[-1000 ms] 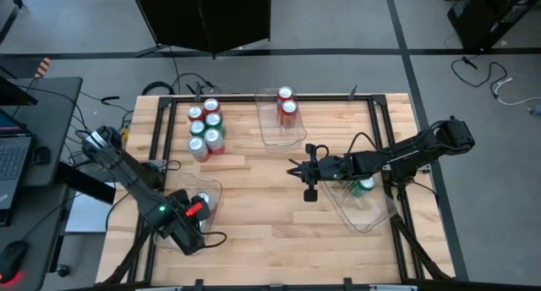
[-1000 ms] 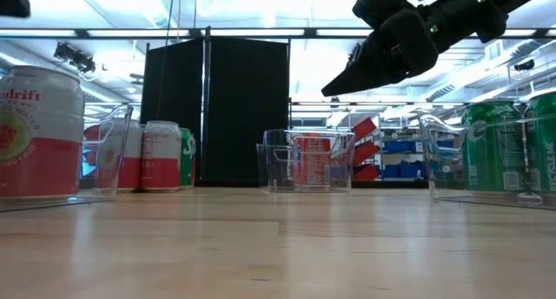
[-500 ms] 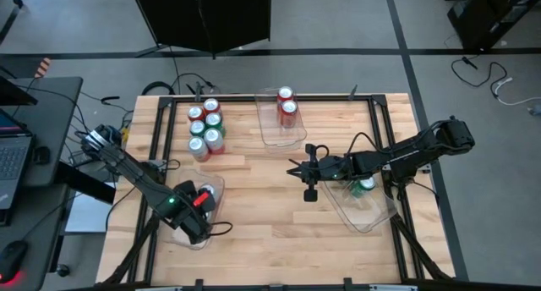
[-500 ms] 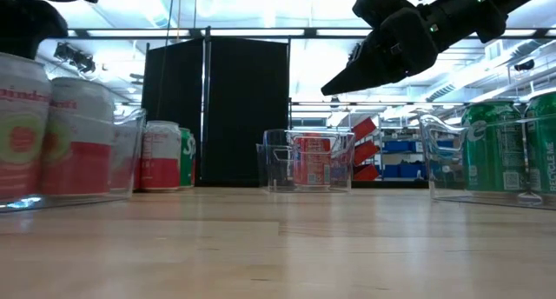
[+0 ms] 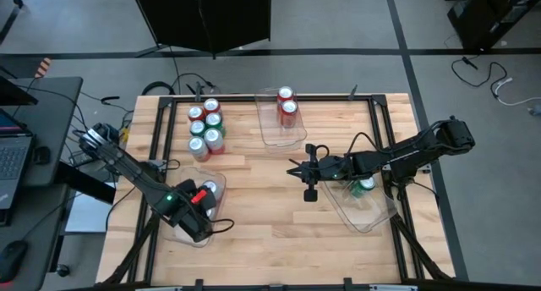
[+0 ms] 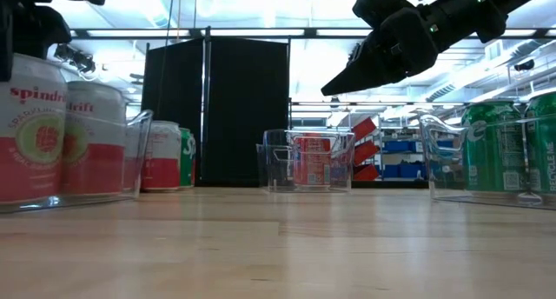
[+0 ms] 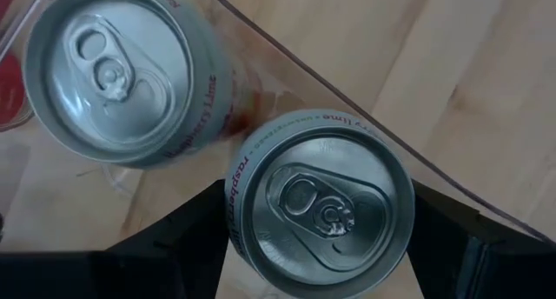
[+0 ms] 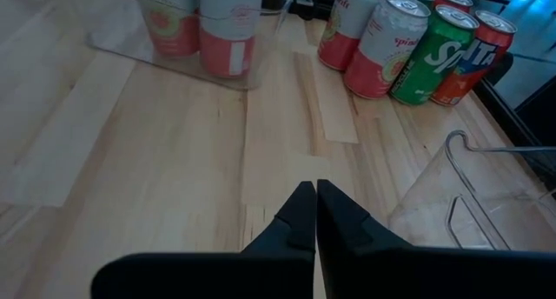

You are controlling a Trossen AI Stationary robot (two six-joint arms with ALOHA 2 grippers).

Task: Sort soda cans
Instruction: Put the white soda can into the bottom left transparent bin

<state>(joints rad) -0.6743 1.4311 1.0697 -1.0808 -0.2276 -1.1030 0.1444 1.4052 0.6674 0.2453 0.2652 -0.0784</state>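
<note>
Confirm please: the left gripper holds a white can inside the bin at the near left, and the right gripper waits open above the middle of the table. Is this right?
Not quite. The right gripper is shut, not open; the right wrist view shows its fingers pressed together. The rest stands: the left gripper holds a white can inside the near-left bin.

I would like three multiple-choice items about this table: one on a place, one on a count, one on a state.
1. Where is the bin holding two red cans?
A. far edge, middle
B. near left corner
C. right side

2. How many cans are in the left bin?
A. one
B. two
C. four

3. The right gripper is:
A. open
B. shut on a can
C. shut, empty

Answers:
1 A: the high view shows it at the far edge.
2 B: two white cans show there, one gripped by the left gripper.
3 C: its fingers meet with nothing between.
</note>
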